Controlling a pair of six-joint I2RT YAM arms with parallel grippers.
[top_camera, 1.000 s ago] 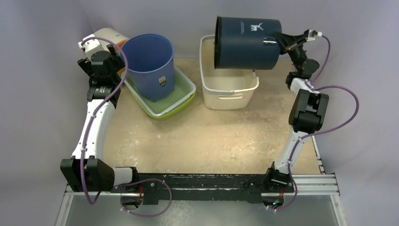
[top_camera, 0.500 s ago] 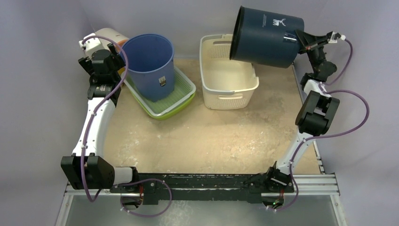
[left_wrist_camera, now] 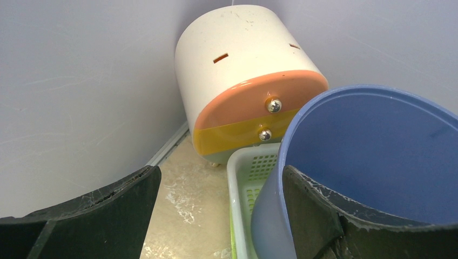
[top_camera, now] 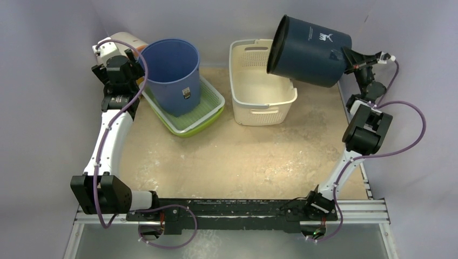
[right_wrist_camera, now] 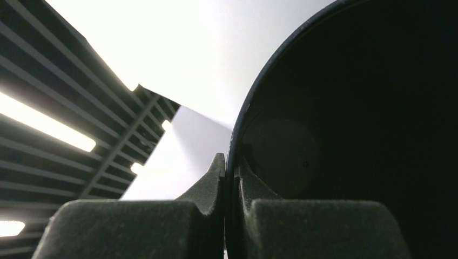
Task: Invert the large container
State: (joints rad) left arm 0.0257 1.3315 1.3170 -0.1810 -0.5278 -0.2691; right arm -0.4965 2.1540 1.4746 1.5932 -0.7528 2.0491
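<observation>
Top view first, and we're using the white basket (top_camera: 256, 114) at the back of the table (top_camera: 237, 162) as our anchor; the dark navy container (top_camera: 309, 51) is up in the air over the basket's back right corner, not touching it; its long axis is tilted, running from the low end out to the right of the basket up to the high end above the basket; the wider end faces left and a bit up, so it's closer to sideways than upright; the right gripper (top_camera: 345, 55) is clamped on the narrower end, the one furthest from the basket. Left of the basket a blue bucket (top_camera: 172, 73) stands upright in a green tray (top_camera: 202, 123); further left again there's a white-and-orange bin (top_camera: 127, 40) on its side; the left gripper (top_camera: 129, 56) sits in front of that bin, to the left of the bucket.

Left wrist view: the fingers (left_wrist_camera: 97, 216) are spread wide, gripping nothing; the bucket's rim is just beside the right-hand one, though we can't tell if they touch; the bin lies beyond.

Right wrist view: both pads (right_wrist_camera: 135, 226) are pressed onto a thin edge of the container, one on each side; most of the frame beside them is its dark round hollow.
</observation>
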